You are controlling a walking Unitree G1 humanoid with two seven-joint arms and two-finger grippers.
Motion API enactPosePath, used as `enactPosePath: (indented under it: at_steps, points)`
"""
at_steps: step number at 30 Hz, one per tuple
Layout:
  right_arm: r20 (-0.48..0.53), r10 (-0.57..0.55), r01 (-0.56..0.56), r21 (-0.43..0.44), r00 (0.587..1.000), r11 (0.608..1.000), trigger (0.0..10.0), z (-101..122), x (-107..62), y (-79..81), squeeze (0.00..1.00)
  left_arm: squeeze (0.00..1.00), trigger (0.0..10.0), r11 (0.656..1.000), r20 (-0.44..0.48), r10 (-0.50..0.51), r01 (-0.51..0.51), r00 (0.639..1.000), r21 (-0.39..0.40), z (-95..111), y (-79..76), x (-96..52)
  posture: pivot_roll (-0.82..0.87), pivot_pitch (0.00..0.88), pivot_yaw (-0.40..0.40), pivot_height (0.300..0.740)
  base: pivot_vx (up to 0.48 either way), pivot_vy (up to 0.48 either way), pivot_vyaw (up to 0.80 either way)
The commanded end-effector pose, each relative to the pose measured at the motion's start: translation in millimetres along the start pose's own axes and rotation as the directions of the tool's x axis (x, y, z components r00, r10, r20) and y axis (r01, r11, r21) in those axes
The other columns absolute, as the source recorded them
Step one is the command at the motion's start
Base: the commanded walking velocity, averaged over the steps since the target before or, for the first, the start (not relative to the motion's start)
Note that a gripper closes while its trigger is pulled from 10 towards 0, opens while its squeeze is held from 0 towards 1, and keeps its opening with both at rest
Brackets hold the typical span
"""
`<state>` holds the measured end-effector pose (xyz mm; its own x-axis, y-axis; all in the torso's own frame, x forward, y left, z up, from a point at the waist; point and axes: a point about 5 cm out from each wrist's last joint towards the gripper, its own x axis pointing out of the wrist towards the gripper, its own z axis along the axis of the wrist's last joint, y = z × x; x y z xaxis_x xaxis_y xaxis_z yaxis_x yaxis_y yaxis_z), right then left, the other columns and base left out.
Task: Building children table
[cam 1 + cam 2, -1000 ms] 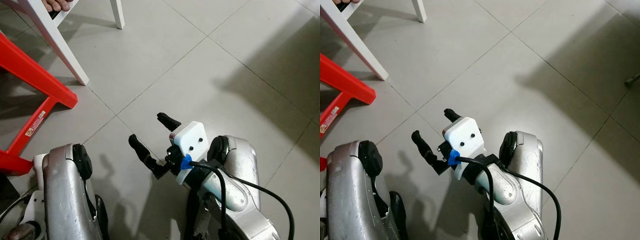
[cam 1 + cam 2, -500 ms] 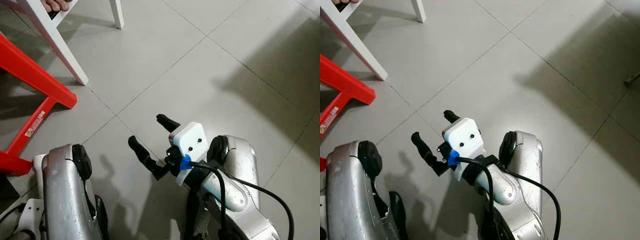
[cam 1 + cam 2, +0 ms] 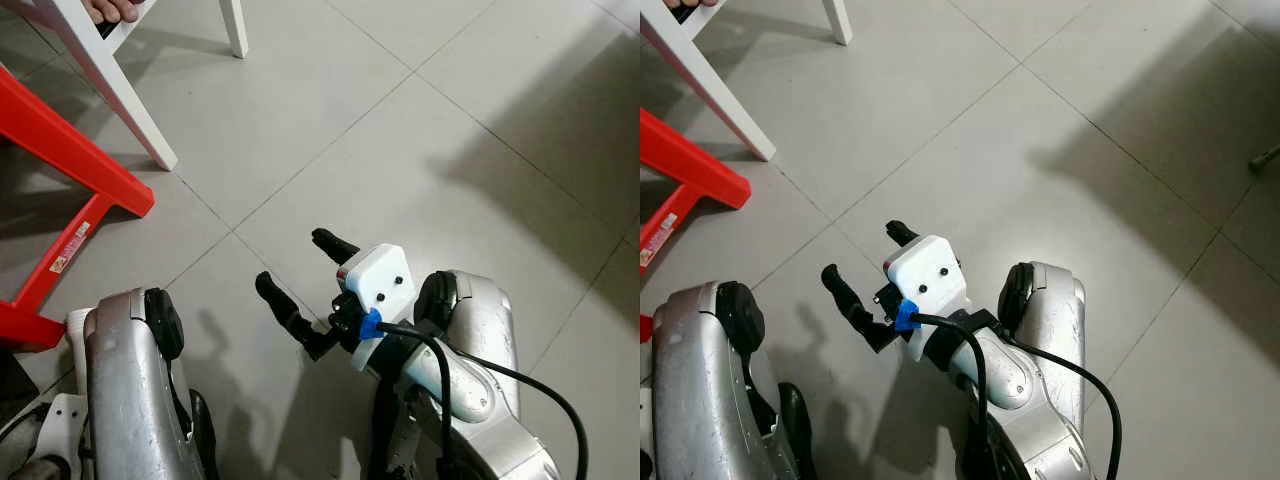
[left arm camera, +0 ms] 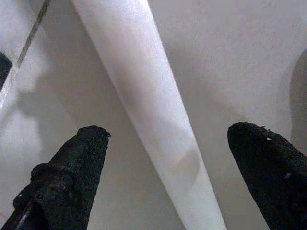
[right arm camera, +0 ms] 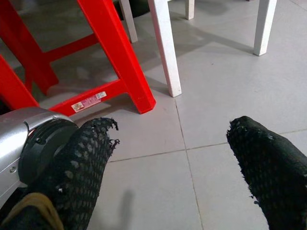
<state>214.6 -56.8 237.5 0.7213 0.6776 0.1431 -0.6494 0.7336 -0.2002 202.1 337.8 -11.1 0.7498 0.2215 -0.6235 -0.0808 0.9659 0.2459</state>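
Low over the tiled floor (image 3: 420, 150), the right end effector (image 3: 300, 270) hangs spread wide and empty; the left end effector (image 4: 168, 158), also wide and empty, straddles a white leg (image 4: 144, 96). Closing squarely about it should seat the grasp. Beyond stand a red frame (image 3: 80, 170) and white legs (image 3: 110, 80).

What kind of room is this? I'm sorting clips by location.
Probably a room in a home: a pale tiled floor, a red plastic frame and white furniture legs. The right hand is open above the tiles.
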Motion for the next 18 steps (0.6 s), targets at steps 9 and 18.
enactPosePath:
  at_steps: [9, 18]
  points:
    - [-0.033, 0.031, -0.031, 0.009, 0.999, 0.999, 10.0, -0.2, -12.2, 1.5, 0.00, 0.00, 10.0, 1.000, -0.119, -0.013, 0.015, 0.993, 0.015, -33.4, -6.3, -8.7, -0.22, 0.635, -0.130, 0.300, 0.000, 0.000, 0.00]
    - [-0.046, 0.039, -0.038, 0.005, 0.998, 0.999, 10.0, 1.1, -12.1, -0.4, 0.00, 0.00, 10.0, 1.000, -0.149, -0.011, 0.014, 0.989, 0.016, -41.3, -10.4, -10.5, -0.25, 0.636, -0.151, 0.300, 0.000, 0.000, 0.00]
